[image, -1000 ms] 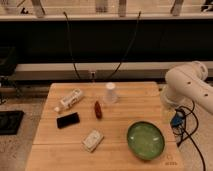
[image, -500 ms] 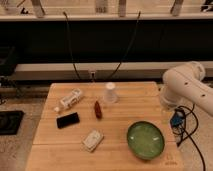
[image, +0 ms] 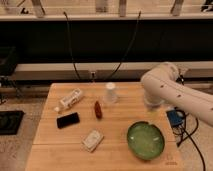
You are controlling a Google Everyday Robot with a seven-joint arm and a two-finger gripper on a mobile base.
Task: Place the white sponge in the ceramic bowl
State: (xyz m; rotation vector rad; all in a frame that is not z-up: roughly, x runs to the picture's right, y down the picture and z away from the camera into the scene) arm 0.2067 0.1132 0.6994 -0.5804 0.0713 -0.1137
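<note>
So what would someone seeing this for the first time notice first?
The big white robot arm bends in from the right, its gripper over the right side of the wooden table, behind the ceramic bowl. That glossy green bowl sits at the table's front right. The white sponge lies to its left near the front edge, apart from it.

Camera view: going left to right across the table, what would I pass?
Black phone → white sponge → white cup → ceramic bowl. The bottle and reddish object overlap others, so skipped. The gripper is in sight at the end of the arm, at right.
</note>
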